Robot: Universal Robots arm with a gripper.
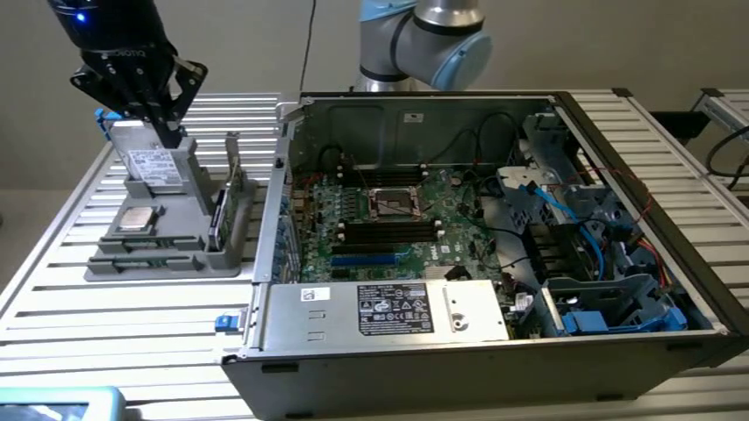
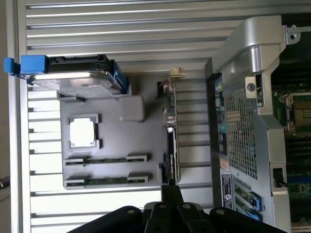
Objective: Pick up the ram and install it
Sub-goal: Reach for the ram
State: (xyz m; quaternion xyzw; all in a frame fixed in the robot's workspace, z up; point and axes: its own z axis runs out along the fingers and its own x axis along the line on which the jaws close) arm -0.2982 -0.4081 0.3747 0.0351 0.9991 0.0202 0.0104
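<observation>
Two rams lie edge-up in the grey holder tray (image 2: 141, 145): narrow green sticks, one (image 2: 107, 158) beside the other (image 2: 106, 180). From the exterior view they are thin strips (image 1: 143, 249) at the tray's near end. My black gripper (image 1: 167, 136) hangs above the tray's far end, over the hard drive (image 1: 153, 165), well clear of the rams. Its fingers converge to a point (image 2: 171, 194) with nothing between them, so it is shut. The open computer case (image 1: 293, 289) stands at the exterior view's right of the tray. Black memory slots (image 1: 387, 232) lie on its motherboard.
The tray also holds a silver processor chip (image 2: 82, 132), a hard drive in a blue caddy (image 2: 73, 77) and an upright expansion card (image 2: 171, 131). Cables and drive cages (image 1: 585, 263) crowd the case's right side. The slatted metal table (image 1: 117, 316) extends around everything.
</observation>
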